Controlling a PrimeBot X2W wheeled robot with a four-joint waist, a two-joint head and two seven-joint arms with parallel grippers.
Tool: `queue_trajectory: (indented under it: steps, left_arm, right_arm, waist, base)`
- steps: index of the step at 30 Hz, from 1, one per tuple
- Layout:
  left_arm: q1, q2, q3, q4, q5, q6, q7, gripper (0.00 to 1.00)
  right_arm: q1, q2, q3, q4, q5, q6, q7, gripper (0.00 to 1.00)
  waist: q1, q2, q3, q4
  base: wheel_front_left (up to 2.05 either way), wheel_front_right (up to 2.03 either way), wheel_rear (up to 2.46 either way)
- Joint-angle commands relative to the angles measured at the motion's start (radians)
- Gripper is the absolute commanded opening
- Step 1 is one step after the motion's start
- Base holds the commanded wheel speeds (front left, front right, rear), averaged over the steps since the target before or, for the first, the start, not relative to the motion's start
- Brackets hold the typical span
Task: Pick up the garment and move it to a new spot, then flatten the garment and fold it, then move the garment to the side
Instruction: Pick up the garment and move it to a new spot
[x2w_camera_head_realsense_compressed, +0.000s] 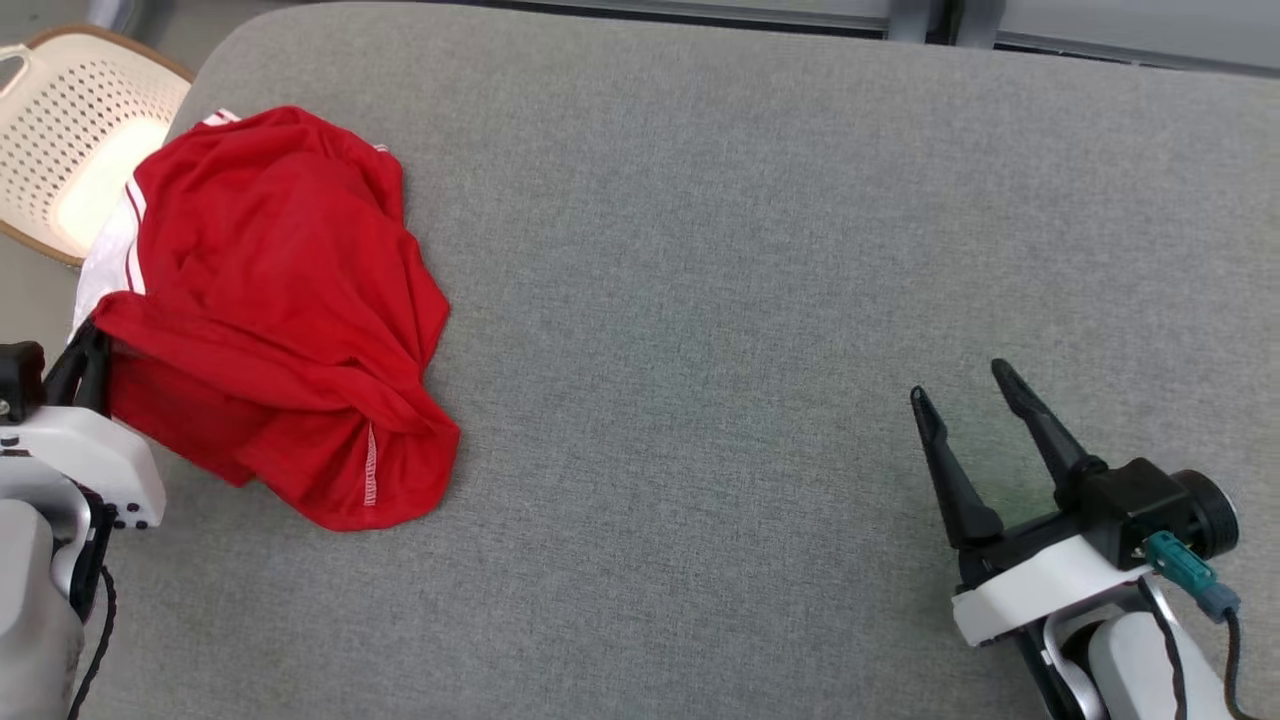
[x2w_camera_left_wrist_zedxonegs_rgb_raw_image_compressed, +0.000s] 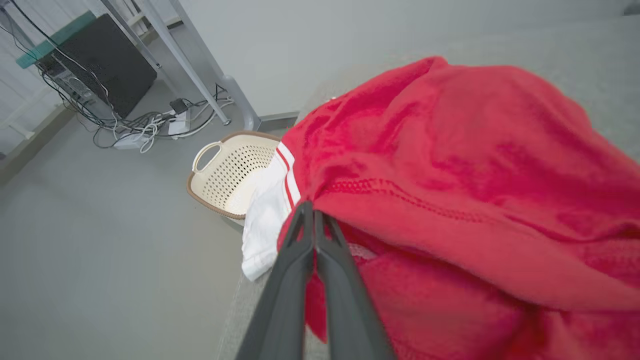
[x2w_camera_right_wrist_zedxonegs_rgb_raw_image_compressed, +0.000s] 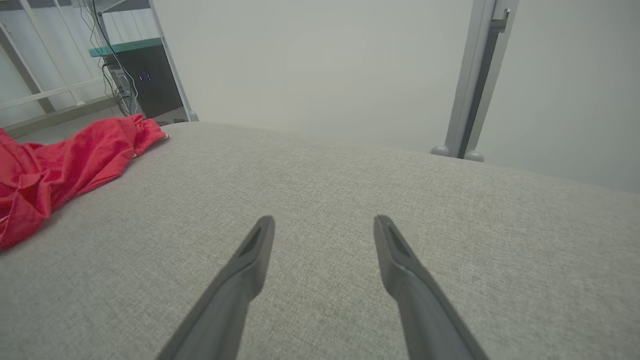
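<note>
Left wrist view shows the left gripper (x2w_camera_left_wrist_zedxonegs_rgb_raw_image_compressed: 311, 209) pinching the red garment (x2w_camera_left_wrist_zedxonegs_rgb_raw_image_compressed: 475, 150), and the right gripper (x2w_camera_right_wrist_zedxonegs_rgb_raw_image_compressed: 325, 222) is spread wide and empty

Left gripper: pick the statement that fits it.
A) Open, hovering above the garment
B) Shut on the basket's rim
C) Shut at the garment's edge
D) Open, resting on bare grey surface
C: in the left wrist view, the left gripper has its two fingers pressed together, with the tips tucked under a fold at the edge of the garment.
</note>
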Motion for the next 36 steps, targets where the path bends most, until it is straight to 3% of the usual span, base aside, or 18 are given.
queue_trajectory:
  steps: [1, 8, 15, 27, 36]
  left_arm:
    - [0.046, 0.021, 0.031, -0.092, 0.018, 0.024, -0.001, 0.00]
    - [0.148, 0.063, 0.104, -0.438, 0.109, 0.067, -0.001, 0.00]
    - [0.204, 0.074, 0.138, -0.740, 0.168, 0.051, -0.001, 0.00]
    - [0.111, 0.066, 0.066, -0.931, 0.180, 0.015, 0.068, 0.00]
    - [-0.035, 0.030, -0.035, -0.958, 0.200, -0.011, 0.137, 0.00]
  right_arm:
    - [0.001, 0.015, 0.007, 0.026, 0.012, 0.000, -0.023, 1.00]
    - [0.007, 0.067, 0.005, 0.099, 0.034, 0.000, -0.076, 1.00]
    - [-0.009, 0.110, 0.005, 0.161, 0.054, 0.000, -0.112, 1.00]
    - [-0.035, 0.149, -0.007, 0.166, 0.073, 0.000, -0.120, 1.00]
    - [-0.063, 0.161, -0.008, 0.138, 0.088, 0.000, -0.119, 1.00]
  waist:
    - [0.0000, 0.0000, -0.046, -0.007]
    - [0.0000, 0.0000, -0.138, -0.029]
    - [0.0000, 0.0000, -0.199, -0.086]
    - [0.0000, 0.0000, -0.199, -0.277]
    - [0.0000, 0.0000, -0.137, -0.461]
  base:
    - [0.00, 0.00, 0.00]
    - [0.00, 0.00, 0.00]
    - [0.00, 0.00, 0.00]
    - [0.00, 0.00, 0.00]
    - [0.00, 0.00, 0.00]
